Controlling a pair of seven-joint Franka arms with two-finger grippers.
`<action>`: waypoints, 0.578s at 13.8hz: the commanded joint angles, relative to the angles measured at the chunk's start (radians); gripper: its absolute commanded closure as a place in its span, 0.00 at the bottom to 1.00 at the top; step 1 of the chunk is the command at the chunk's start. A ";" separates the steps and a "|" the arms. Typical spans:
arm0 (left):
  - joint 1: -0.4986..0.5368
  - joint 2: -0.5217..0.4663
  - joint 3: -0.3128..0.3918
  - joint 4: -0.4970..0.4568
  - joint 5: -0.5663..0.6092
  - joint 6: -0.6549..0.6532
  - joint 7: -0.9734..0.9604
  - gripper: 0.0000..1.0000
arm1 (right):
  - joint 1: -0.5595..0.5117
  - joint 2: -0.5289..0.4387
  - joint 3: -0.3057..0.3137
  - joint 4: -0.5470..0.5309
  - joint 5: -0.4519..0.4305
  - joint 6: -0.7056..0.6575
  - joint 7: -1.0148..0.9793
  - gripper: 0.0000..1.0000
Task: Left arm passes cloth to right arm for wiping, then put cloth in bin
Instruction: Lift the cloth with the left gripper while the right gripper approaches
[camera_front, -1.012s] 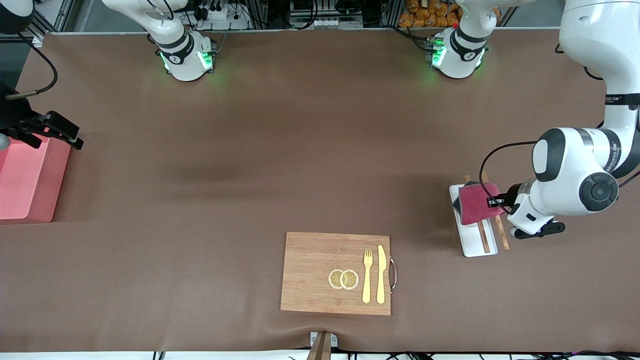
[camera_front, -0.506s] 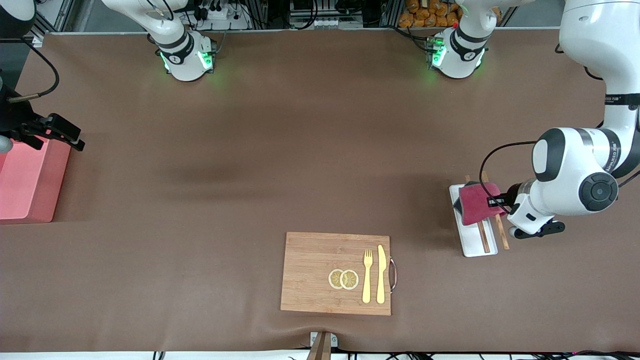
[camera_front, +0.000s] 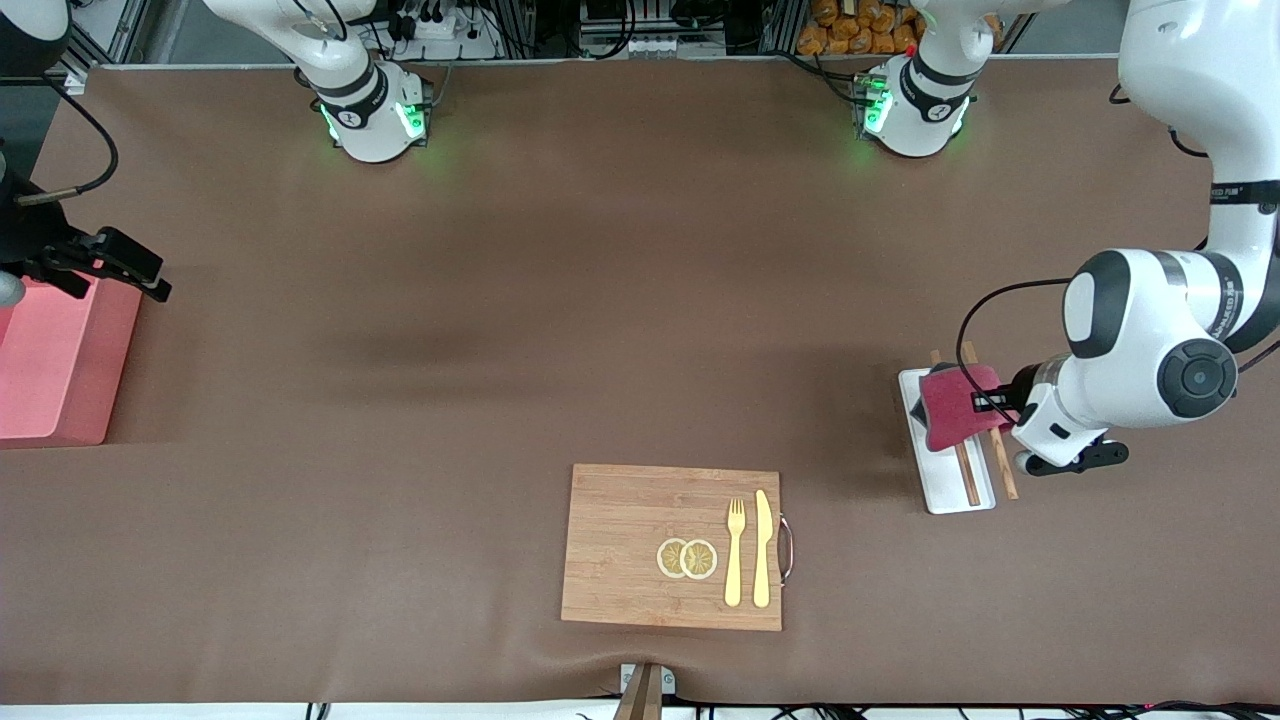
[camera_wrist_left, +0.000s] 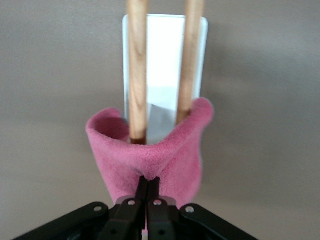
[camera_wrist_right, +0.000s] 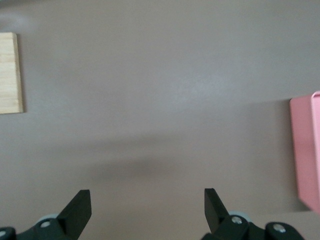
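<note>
The crimson cloth (camera_front: 948, 408) lies over two wooden chopsticks (camera_front: 966, 470) on a white tray (camera_front: 945, 492) at the left arm's end of the table. My left gripper (camera_front: 986, 402) is shut on the cloth's edge. In the left wrist view my left gripper (camera_wrist_left: 148, 181) pinches the cloth (camera_wrist_left: 172, 152), which curls up around the chopsticks (camera_wrist_left: 136, 65). The pink bin (camera_front: 50, 370) stands at the right arm's end of the table. My right gripper (camera_front: 110, 265) hangs open and empty over the bin's edge; the right wrist view shows my right gripper (camera_wrist_right: 147, 205) spread wide over bare table beside the bin (camera_wrist_right: 306, 150).
A wooden board (camera_front: 640, 545) with two lemon slices (camera_front: 686, 558), a yellow fork (camera_front: 735, 550) and a knife (camera_front: 762, 548) lies near the table's front edge. Its corner shows in the right wrist view (camera_wrist_right: 10, 72).
The left arm has risen slightly with the cloth's edge pinched, and the cloth has bunched a little. The right gripper has hardly moved.
</note>
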 joint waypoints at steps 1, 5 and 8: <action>0.007 -0.094 -0.047 -0.022 -0.002 -0.069 -0.019 1.00 | 0.025 0.000 -0.004 0.026 0.040 -0.045 0.138 0.00; 0.005 -0.144 -0.156 -0.017 -0.125 -0.094 -0.164 1.00 | 0.065 0.004 -0.004 0.090 0.071 -0.138 0.287 0.00; -0.004 -0.131 -0.296 0.047 -0.183 -0.076 -0.425 1.00 | 0.056 0.035 -0.005 0.124 0.213 -0.214 0.427 0.00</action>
